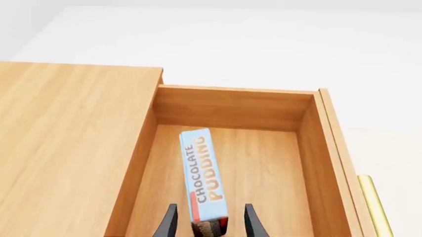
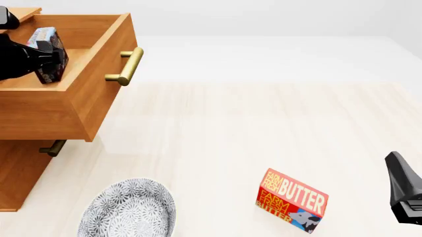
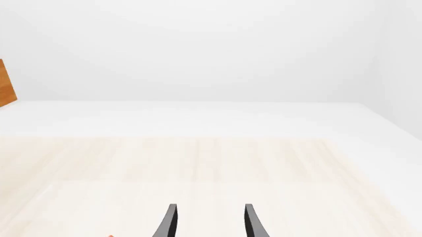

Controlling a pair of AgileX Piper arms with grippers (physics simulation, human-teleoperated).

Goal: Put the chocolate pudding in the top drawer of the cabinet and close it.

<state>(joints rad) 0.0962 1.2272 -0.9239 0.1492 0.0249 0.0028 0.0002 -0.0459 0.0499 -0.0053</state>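
Observation:
The chocolate pudding [image 1: 201, 177] is a thin box with a light blue top, standing on edge inside the pulled-out top drawer [image 1: 231, 106] of the cabinet [image 1: 66, 138]. My left gripper [image 1: 209, 222] hangs over the drawer, open, one finger on each side of the box with a small gap either way. In the front view the pudding [image 2: 45, 42] sits in the drawer [image 2: 99, 79] at the far left, right beside the left gripper [image 2: 36, 61]. My right gripper [image 3: 209, 222] is open and empty above bare table; its arm [image 2: 405, 190] shows at the right edge.
The drawer's brass handle [image 2: 125, 66] juts out to the right. Below it is the lower drawer's handle [image 2: 53, 147]. A red-and-yellow butter box [image 2: 290, 201] stands near the front right, and a patterned grey plate [image 2: 128, 210] lies near the front left.

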